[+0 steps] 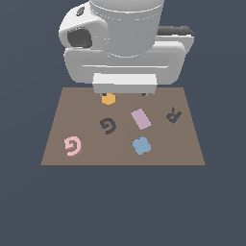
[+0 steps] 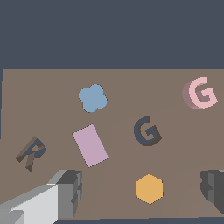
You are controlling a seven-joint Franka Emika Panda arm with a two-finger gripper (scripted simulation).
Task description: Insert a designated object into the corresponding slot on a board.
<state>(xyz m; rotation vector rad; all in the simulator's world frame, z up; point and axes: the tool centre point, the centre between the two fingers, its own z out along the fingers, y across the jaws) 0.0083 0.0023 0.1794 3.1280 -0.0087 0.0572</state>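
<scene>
The pale pink G block [image 1: 72,145] lies on the brown board [image 1: 86,103] near its front corner at the exterior view's left; it also shows in the wrist view [image 2: 200,92]. The dark grey G-shaped slot [image 1: 108,126] is near the board's middle, also in the wrist view [image 2: 147,131]. My gripper [image 2: 140,191] hangs above the board's far edge, well away from the pink G. Its fingers [image 2: 70,192] stand wide apart with nothing between them. In the exterior view the gripper's hand hides most of the fingers [image 1: 124,93].
An orange hexagon [image 1: 108,99] lies below the gripper, also in the wrist view [image 2: 149,188]. A pink-lilac rectangle [image 1: 141,119], a blue clover piece [image 1: 141,145] and a dark R-shaped recess [image 1: 173,115] share the board.
</scene>
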